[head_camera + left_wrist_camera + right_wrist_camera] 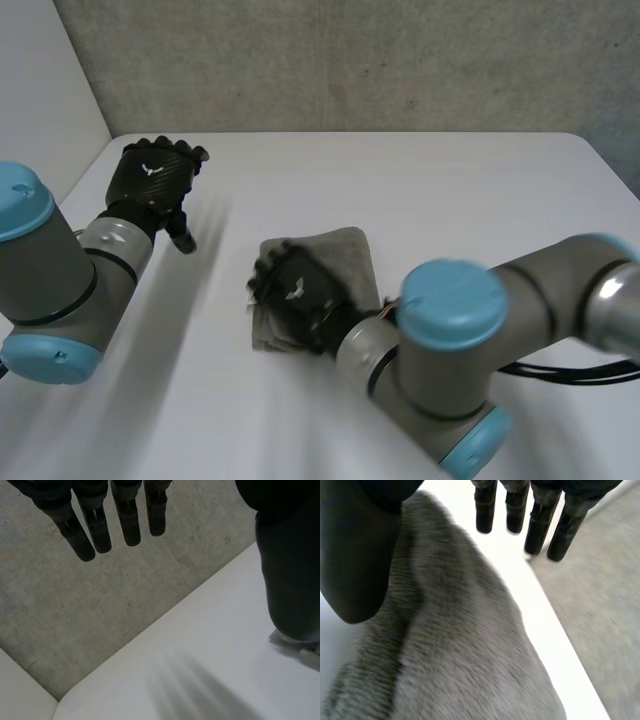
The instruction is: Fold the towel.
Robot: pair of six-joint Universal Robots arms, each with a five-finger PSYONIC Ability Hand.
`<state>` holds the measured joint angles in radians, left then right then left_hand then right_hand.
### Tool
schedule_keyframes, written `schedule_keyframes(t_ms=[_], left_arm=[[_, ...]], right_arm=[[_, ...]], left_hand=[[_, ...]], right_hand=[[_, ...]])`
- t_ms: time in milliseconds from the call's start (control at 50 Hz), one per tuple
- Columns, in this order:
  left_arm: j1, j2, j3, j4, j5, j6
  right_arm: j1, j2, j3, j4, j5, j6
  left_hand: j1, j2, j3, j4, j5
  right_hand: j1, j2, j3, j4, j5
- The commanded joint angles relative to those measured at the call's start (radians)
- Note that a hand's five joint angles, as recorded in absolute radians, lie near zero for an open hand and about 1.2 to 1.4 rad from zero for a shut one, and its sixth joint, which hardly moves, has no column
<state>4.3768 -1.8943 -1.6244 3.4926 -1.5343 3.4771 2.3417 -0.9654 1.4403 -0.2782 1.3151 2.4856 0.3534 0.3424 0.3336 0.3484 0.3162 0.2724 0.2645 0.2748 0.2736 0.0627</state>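
Two empty, spread hands we're watching, right hand (295, 290) over the folded towel (345, 255), left hand (155, 175) aside; we're expecting a flattening press.

White table (450, 200), folded grey towel (352, 262) lying near its middle

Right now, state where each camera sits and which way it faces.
Head view: between and behind the arms, looking down at the table; both arms, left hand and right hand show.
Left wrist view: on that wrist, looking along the left hand's open fingers over the table's edge.
Right wrist view: on that wrist, looking past the right hand's straight fingers at the grey towel.
Head and right wrist views share the towel.
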Motion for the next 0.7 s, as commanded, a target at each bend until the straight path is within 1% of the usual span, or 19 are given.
schedule_keyframes(t_ms=[20,40,60,80,100,140,180,240,280,300,340,360,380,400,420,440,480,580,700], left_arm=[[-0.058,-0.025,0.046,0.002,-0.001,-0.056],[-0.059,-0.025,0.046,0.002,-0.001,-0.056],[-0.074,-0.032,0.057,0.002,-0.001,-0.076],[-0.074,-0.032,0.057,0.002,-0.001,-0.076],[-0.089,-0.040,0.066,0.002,-0.001,-0.105],[-0.106,-0.051,0.075,0.002,-0.003,-0.132],[-0.149,-0.089,0.096,-0.009,-0.004,-0.185],[-0.177,-0.112,0.106,-0.012,-0.006,-0.208],[-0.219,-0.163,0.110,-0.021,-0.012,-0.236],[-0.220,-0.163,0.110,-0.021,-0.012,-0.236],[-0.243,-0.218,0.112,-0.038,-0.053,-0.234],[-0.243,-0.218,0.112,-0.038,-0.053,-0.234],[-0.247,-0.247,0.116,-0.044,-0.085,-0.231],[-0.250,-0.271,0.127,-0.050,-0.117,-0.230],[-0.250,-0.272,0.127,-0.050,-0.118,-0.230],[-0.250,-0.298,0.141,-0.059,-0.148,-0.230],[-0.252,-0.319,0.152,-0.067,-0.165,-0.228],[-0.252,-0.355,0.164,-0.092,-0.170,-0.227],[-0.252,-0.355,0.164,-0.098,-0.170,-0.225]], right_arm=[[-0.131,-0.140,0.060,-0.006,0.001,0.345],[-0.163,-0.171,0.075,-0.006,0.001,0.404],[-0.163,-0.171,0.075,-0.006,0.001,0.404],[-0.192,-0.191,0.087,-0.006,0.001,0.453],[-0.220,-0.202,0.092,-0.003,0.001,0.496],[-0.248,-0.204,0.088,0.008,0.009,0.536],[-0.272,-0.202,0.086,0.011,0.010,0.574],[-0.295,-0.202,0.075,0.023,0.010,0.621],[-0.300,-0.194,0.063,0.037,0.010,0.627],[-0.300,-0.176,0.046,0.056,0.010,0.625],[-0.297,-0.142,0.023,0.079,0.010,0.625],[-0.291,-0.104,-0.004,0.103,0.012,0.630],[-0.291,-0.104,-0.005,0.103,0.012,0.630],[-0.289,-0.066,-0.033,0.134,0.015,0.633],[-0.288,-0.034,-0.059,0.164,0.015,0.634],[-0.288,-0.033,-0.060,0.165,0.015,0.635],[-0.286,0.029,-0.104,0.210,0.010,0.630],[-0.286,0.102,-0.146,0.223,0.010,0.624],[-0.285,0.119,-0.175,0.229,0.013,0.609]], left_hand=[[-0.064,-0.053,-0.044,-0.059,-0.201],[-0.064,-0.053,-0.044,-0.059,-0.201],[-0.064,-0.053,-0.044,-0.059,-0.201],[-0.064,-0.053,-0.044,-0.059,-0.201],[-0.049,-0.038,-0.029,-0.044,-0.186],[-0.025,-0.014,-0.006,-0.020,-0.163],[-0.020,-0.008,0.000,-0.015,-0.157],[-0.020,-0.008,0.000,-0.015,-0.157],[-0.022,-0.011,-0.003,-0.017,-0.160],[-0.022,-0.011,-0.003,-0.017,-0.160],[-0.031,-0.020,-0.011,-0.026,-0.169],[-0.031,-0.020,-0.011,-0.026,-0.169],[-0.034,-0.023,-0.014,-0.029,-0.171],[-0.037,-0.026,-0.017,-0.032,-0.174],[-0.037,-0.026,-0.017,-0.032,-0.174],[-0.043,-0.032,-0.023,-0.038,-0.180],[-0.043,-0.032,-0.023,-0.038,-0.180],[-0.046,-0.035,-0.026,-0.041,-0.183],[-0.043,-0.032,-0.023,-0.038,-0.180]], right_hand=[[-0.098,-0.090,-0.100,-0.099,-0.063],[-0.098,-0.090,-0.100,-0.099,-0.063],[-0.098,-0.090,-0.100,-0.099,-0.063],[-0.098,-0.090,-0.100,-0.099,-0.063],[-0.098,-0.090,-0.100,-0.099,-0.063],[-0.098,-0.090,-0.100,-0.099,-0.063],[-0.098,-0.090,-0.100,-0.099,-0.063],[-0.098,-0.090,-0.100,-0.099,-0.063],[-0.098,-0.090,-0.100,-0.099,-0.063],[-0.098,-0.090,-0.100,-0.099,-0.063],[-0.098,-0.090,-0.100,-0.099,-0.063],[-0.098,-0.090,-0.100,-0.099,-0.063],[-0.098,-0.090,-0.100,-0.099,-0.063],[-0.098,-0.090,-0.100,-0.099,-0.063],[-0.098,-0.090,-0.100,-0.099,-0.063],[-0.098,-0.090,-0.100,-0.099,-0.063],[-0.098,-0.090,-0.100,-0.099,-0.063],[-0.098,-0.090,-0.100,-0.099,-0.063],[-0.098,-0.090,-0.100,-0.099,-0.063]])
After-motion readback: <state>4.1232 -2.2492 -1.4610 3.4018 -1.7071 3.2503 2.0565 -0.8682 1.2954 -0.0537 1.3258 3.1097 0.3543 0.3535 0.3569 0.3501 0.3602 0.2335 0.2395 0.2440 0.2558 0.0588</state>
